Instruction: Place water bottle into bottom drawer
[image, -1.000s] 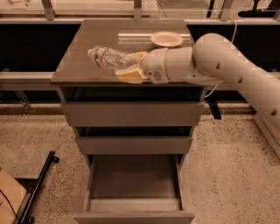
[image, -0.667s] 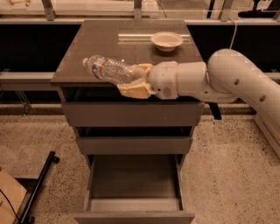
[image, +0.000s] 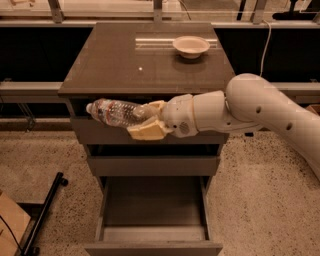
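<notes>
Robot lab: gripper before cabinet, terrazzo floor

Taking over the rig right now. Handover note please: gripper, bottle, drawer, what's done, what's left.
Gripper: jaws shut on the bottle, in the air in front of the top drawer front, just below the cabinet top's edge.
Bottle: held sideways, cap end pointing left, touching nothing else.
Bottom drawer: pulled open, directly below the gripper.
Bowl: on the cabinet top, back right, not part of the job.
Done: bottle grasped and off the top; drawer open.
Left: lower the bottle into the bottom drawer, release, withdraw.
</notes>
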